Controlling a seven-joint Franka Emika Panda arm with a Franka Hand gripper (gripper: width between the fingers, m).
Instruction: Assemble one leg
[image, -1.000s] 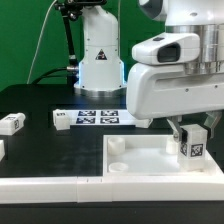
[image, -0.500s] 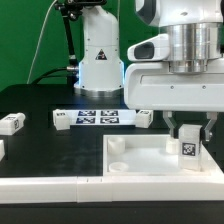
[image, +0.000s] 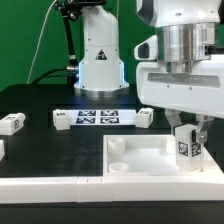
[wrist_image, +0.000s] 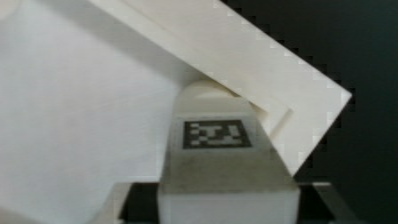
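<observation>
gripper (image: 189, 137) clamped on the leg (image: 188, 147), tag facing camera, leg upright over the square panel (image: 140, 157) near its corner, spare leg (image: 11, 123) well apart on black table (image: 40, 105)

Gripper (image: 188, 140) with leg (image: 188, 148) between jaws stands over the square panel (image: 150, 158) at its corner on the exterior view's right. Panel middle is bare. Bench (image: 40, 140) open between panel and marker board (image: 100, 118). Loose leg (image: 11, 124) on far left; robot base (image: 98, 55) blocks rear.
</observation>
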